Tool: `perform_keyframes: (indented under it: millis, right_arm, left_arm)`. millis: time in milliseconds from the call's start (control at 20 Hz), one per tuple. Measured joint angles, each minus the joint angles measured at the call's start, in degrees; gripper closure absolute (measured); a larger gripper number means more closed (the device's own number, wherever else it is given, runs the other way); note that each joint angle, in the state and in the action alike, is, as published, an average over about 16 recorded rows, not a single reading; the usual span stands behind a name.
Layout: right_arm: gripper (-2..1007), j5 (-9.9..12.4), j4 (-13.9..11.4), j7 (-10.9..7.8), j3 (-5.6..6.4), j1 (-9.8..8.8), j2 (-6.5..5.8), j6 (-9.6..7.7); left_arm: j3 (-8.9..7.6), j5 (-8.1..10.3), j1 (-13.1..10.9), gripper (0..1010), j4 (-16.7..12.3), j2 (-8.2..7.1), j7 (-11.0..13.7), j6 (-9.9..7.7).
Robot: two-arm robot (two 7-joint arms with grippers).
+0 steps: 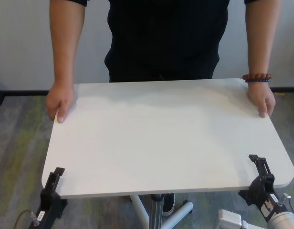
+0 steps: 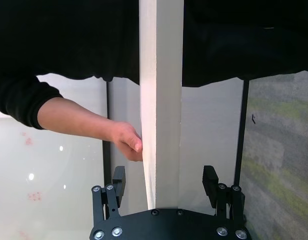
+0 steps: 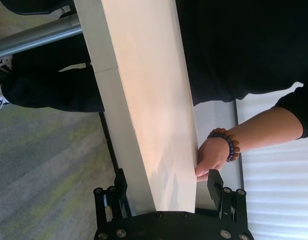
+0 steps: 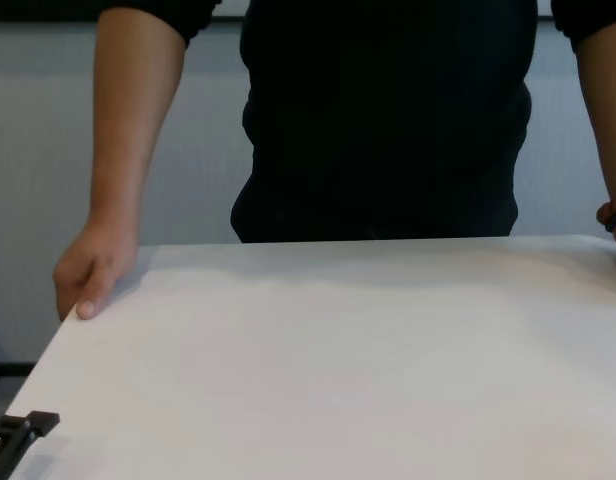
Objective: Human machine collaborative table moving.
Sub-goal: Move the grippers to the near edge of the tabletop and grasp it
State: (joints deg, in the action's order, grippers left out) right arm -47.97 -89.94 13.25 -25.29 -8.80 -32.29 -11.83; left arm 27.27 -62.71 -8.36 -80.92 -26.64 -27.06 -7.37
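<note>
A: Which step is under way?

B: The grasp, I judge. The white tabletop fills the head view. The left gripper sits at its 7 o'clock corner, the right gripper at its 5 o'clock corner. Both sets of fingers stand wide apart, straddling the thin edge without pinching it.

A: And the human?

B: The human stands at 12 o'clock, one hand on the corner at 10 o'clock, the other hand, wearing a brown beaded bracelet, at 2 o'clock.

A: What comes next?

B: Likely both grippers must clamp the edge together before any move.

A: Materials?

B: Smooth matte board with rounded corners on a grey metal post; black fingers; mottled carpet.
</note>
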Motion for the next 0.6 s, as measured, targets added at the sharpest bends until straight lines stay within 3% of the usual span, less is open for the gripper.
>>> perform_keyframes:
  millis: [600]
  right_arm:
    - [5,0.0,0.0,-0.07,0.02,-0.06,0.01,0.02]
  left_arm:
    - [0.02,0.03,0.0,10,0.0,-0.04,0.0,0.10]
